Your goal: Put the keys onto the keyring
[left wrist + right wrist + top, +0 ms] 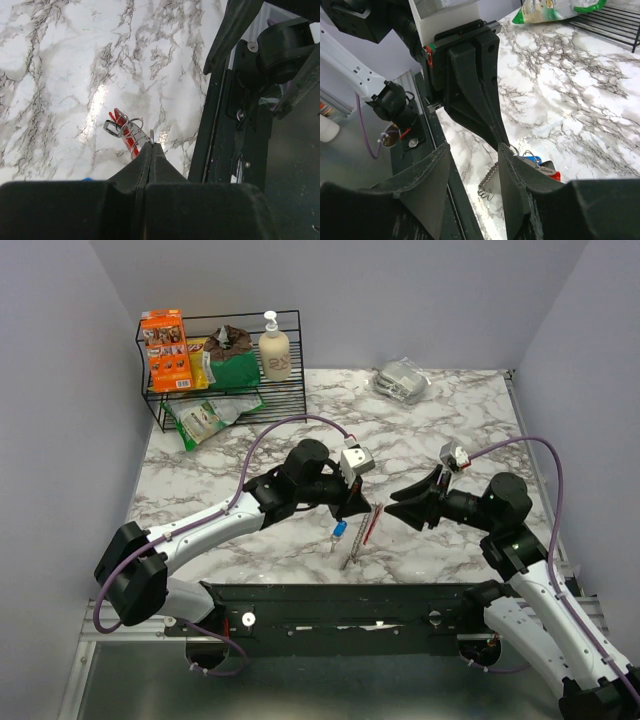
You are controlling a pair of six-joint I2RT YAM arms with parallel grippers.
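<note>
My left gripper pinches the keyring by a ring, right gripper spread; next I likely close the right one at the keyring.

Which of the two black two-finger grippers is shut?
The left gripper: its fingers press together on a ring of the silver chain keyring with red clip; the right gripper stands open.

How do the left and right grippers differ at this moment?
The left gripper is shut, pinching a ring of the keyring; the right gripper stands open and holds nothing. The left one points rightward, the right one leftward. Both are black and nearly meet over the marble table.
</note>
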